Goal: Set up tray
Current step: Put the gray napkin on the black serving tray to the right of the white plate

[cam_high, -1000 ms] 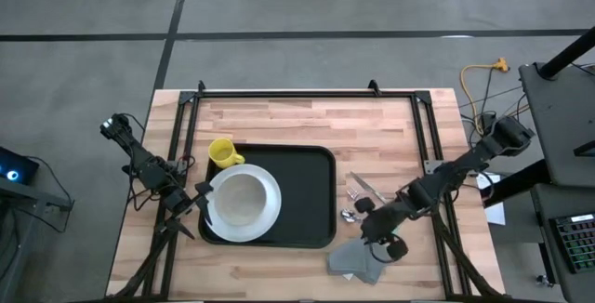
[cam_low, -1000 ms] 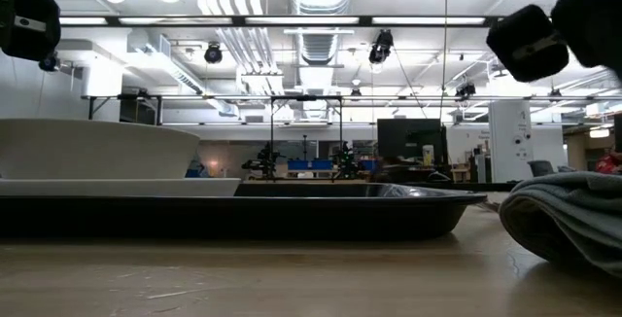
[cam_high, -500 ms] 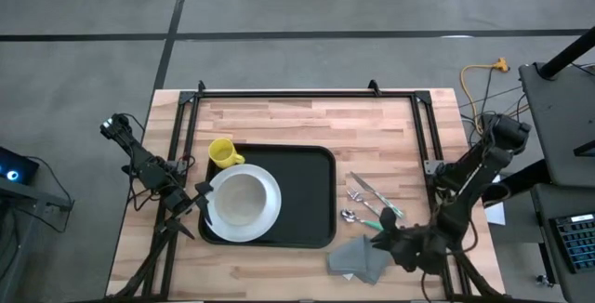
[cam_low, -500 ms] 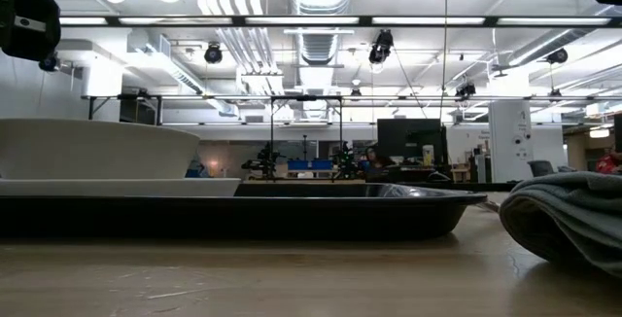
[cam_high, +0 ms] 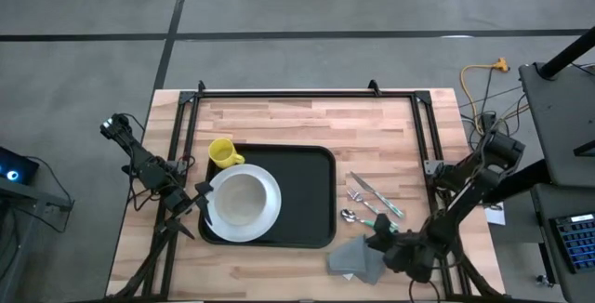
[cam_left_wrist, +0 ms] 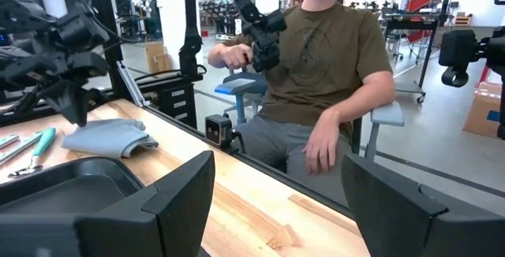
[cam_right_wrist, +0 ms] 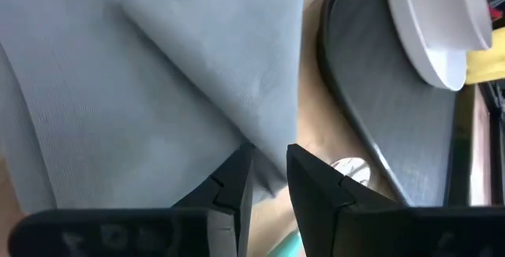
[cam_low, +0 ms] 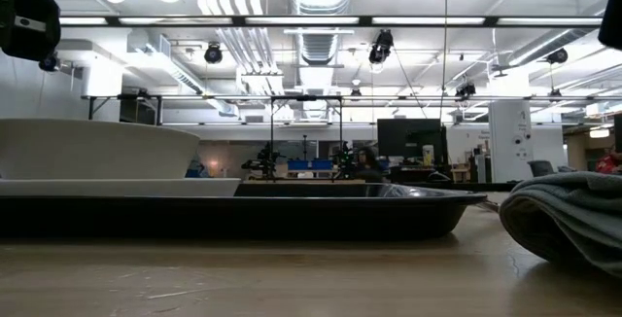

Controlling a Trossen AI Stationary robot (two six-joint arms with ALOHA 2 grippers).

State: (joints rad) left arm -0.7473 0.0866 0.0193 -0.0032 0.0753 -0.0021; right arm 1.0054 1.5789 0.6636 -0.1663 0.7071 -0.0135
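While right tool (cam_high: 383,243) hovers over napkin (cam_high: 356,258), fingers nearly closed, gripping nothing, tray (cam_high: 307,191) sits tabletop-centre. Risk: pinching one fold drags cloth into cutlery (cam_high: 367,203) at napkin's 12 o'clock. Left tool (cam_high: 203,201) wide open, tray's 9 o'clock.

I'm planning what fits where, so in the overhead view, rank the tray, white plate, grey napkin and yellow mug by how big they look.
1. tray
2. white plate
3. grey napkin
4. yellow mug

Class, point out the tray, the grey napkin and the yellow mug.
tray (cam_high: 311,196), high view, bare black floor right of the plate.
grey napkin (cam_high: 353,259), high view, middle of the folded cloth.
yellow mug (cam_high: 221,151), high view, the cup's body.
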